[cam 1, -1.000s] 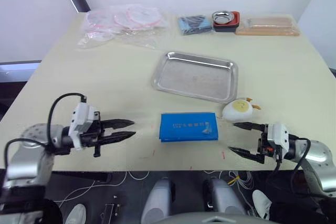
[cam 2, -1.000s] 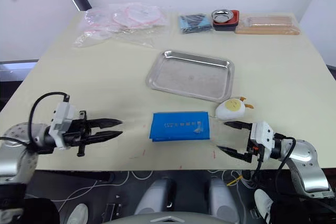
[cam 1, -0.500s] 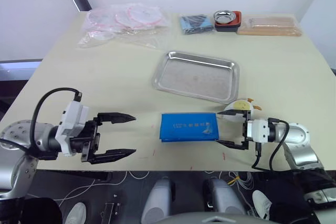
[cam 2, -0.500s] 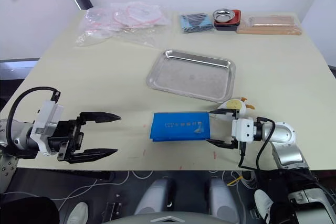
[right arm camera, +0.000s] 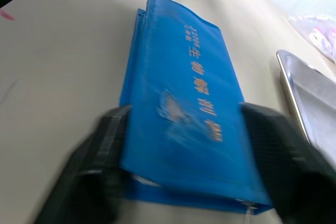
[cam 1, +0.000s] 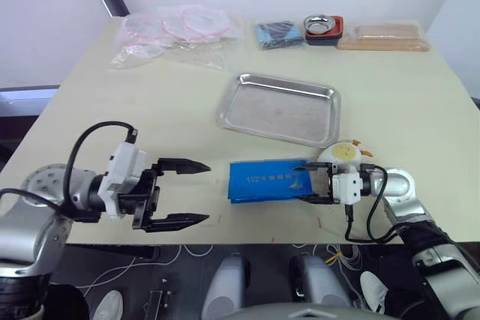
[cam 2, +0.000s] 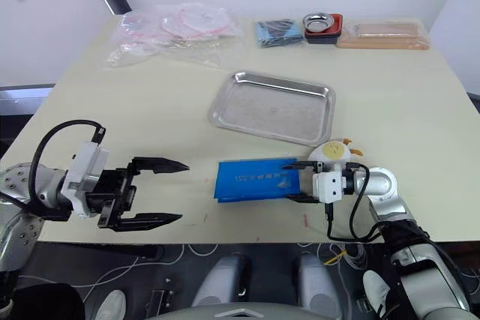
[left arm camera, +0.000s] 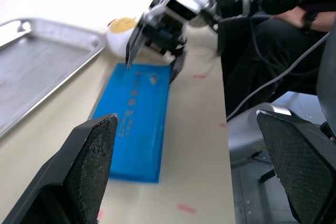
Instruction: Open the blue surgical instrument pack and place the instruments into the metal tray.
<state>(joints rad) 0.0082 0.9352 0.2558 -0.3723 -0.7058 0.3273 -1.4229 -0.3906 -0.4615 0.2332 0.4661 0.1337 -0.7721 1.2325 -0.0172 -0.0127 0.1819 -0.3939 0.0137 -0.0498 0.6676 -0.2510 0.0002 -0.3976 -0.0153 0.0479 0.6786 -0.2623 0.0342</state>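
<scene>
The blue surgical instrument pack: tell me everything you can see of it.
The blue surgical instrument pack is a flat, rectangular pouch of bright blue plastic with a line of small pale print along its top face. It is closed and lies flat on the table near the front edge, just in front of the metal tray and apart from it. The right tool straddles its right end, one black finger on each long side. The open left tool is clear of it.

Smooth blue plastic pack, brushed-metal tray
</scene>
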